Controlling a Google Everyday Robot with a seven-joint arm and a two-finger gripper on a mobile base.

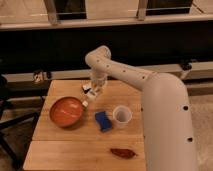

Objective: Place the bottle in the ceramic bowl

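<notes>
Camera view, looking down at an angle on a wooden desk (65,150) against a dark wall.

- Arm (150,95): white and bulky, filling the right side of the view. Its base is cut off by the lower edge. It bends at an elbow above the desk's back edge and drops straight down.
- Hand (96,92): at the end of the arm, low over the back of the desk, up and to the right of the bowl. It blends with the pale things under it, so I cannot tell whether it is open or closed, or whether it grips anything.
- Bottle (85,103): a small pale sliver just beside the bowl's upper right rim, below and left of the hand. Its outline is hard to make out. Contact with the hand or the rim cannot be told.
- Ceramic bowl (65,113): wide and shallow, orange-red inside with a darker rim. It sits on the left half of the desk, and nothing can be seen inside it.
- Black-and-white flat object (88,88): lies at the back of the desk, partly covered by the hand.
- Blue block (103,120): lies flat between the bowl and the cup.
- White cup (122,115): upright and round, just right of the blue block and close to the arm.
- Dark red item (123,152): small and elongated, near the front edge. Its kind is unclear.
- Chair (7,117): dark, at the left, cut off by the edge.
</notes>
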